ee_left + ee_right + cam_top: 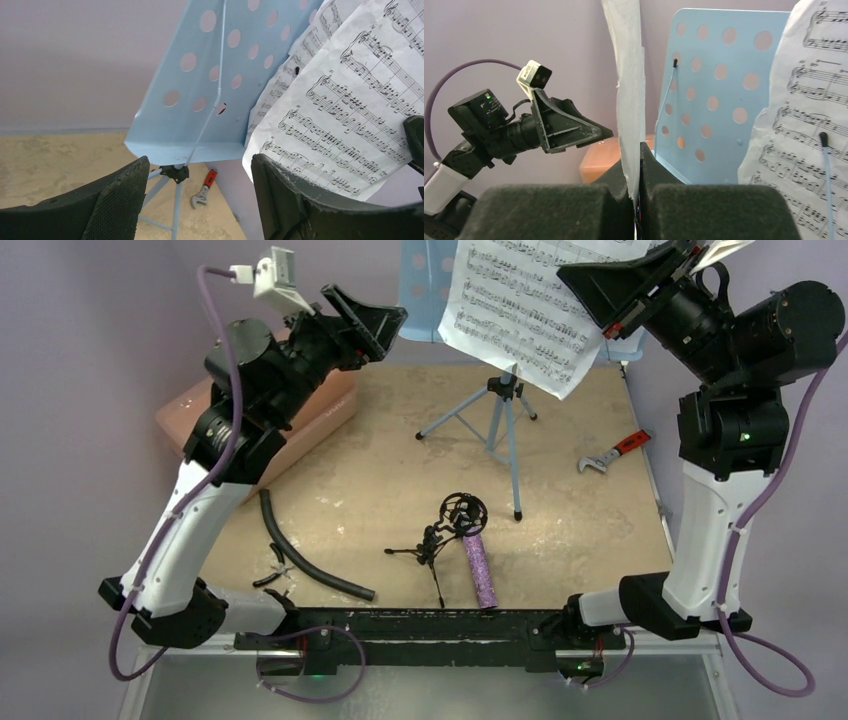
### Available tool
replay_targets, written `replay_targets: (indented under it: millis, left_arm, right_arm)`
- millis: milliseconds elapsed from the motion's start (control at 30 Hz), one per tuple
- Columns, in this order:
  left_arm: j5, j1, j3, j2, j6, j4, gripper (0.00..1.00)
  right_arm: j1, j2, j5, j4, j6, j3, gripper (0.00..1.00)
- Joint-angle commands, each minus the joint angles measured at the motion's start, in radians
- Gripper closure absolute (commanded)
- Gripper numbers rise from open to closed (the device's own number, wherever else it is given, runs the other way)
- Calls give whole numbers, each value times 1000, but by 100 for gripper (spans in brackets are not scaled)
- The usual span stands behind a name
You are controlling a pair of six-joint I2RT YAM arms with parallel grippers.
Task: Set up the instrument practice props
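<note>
Blue music stand [160, 135] — one, two sheet-music pages [340, 110], one purple microphone [480, 570]

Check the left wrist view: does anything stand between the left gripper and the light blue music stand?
Nothing visible does. The left gripper is open, and its gap looks straight onto the bare perforated panel of the music stand. The sheet-music pages hang off to the side of that path.

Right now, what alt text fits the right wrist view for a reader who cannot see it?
The right arm's jaws are shut on a white page, seen edge-on. Behind stand the light blue perforated music stand with a sheet-music page on it, and the left arm at left.
</note>
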Motion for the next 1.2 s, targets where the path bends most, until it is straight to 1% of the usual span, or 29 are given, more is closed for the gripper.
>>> replay_targets:
  millis: [0,200,367,500,600,700,767,1167]
  left_arm:
    - [107,-2,67,64,6,83,29]
    - [127,-3,82,125,-42,174,35]
    - [125,-2,81,150,-62,231,40]
    - [127,-2,98,181,-69,258,43]
    - [127,-3,110,203,-80,276,47]
    - [115,-3,114,220,-87,295,54]
    - [99,-2,124,229,-91,301,56]
    - [85,-3,157,266,-86,338,62]
  right_arm:
    - [-4,-24,72,-30,-66,20,100]
    - [-4,-14,89,-13,-75,11,100]
    - [-4,2,104,-5,-86,22,100]
    - [-3,7,102,19,-95,-1,100]
    - [-3,18,96,37,-104,-9,100]
    - [-3,50,96,38,-115,21,100]
    - [-3,72,92,43,-115,46,100]
    - [-3,136,62,88,-124,73,100]
